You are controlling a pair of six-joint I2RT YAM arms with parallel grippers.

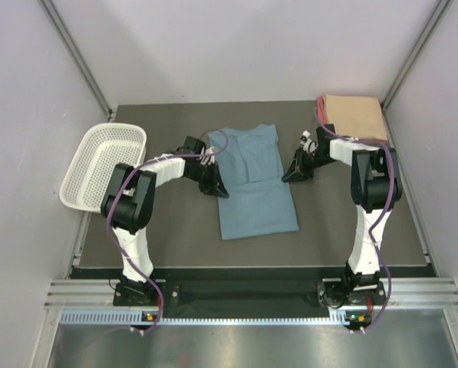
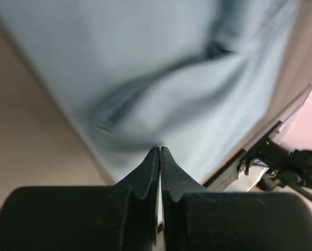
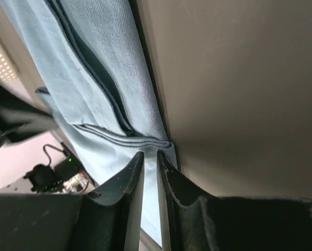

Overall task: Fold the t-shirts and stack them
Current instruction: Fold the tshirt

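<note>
Blue-grey t-shirt [image 1: 255, 184]: flat, centre of table [image 1: 175, 238]
Left gripper [image 2: 160, 149]: closed, at its left edge
Right gripper [image 3: 150, 155]: slit-wide at right hem, hold unclear

Even light, soft shadows — t-shirt [image 2: 161, 68] v. blurry, left wrist view.

1. blue-grey t-shirt [image 1: 255, 184]: soft cloth, matt, fine knit grain, stitched hems.
2. peach t-shirt [image 1: 357, 115]: matt cloth, smooth-faced.
3. basket [image 1: 106, 165]: white plastic mesh, slight sheen.
4. table [image 1: 175, 238]: dark, matt, smooth.
5. right gripper [image 3: 150, 157]: black matt plastic, edges scuffed.
6. rail [image 1: 252, 295]: ribbed bare metal, dull shine.
</note>
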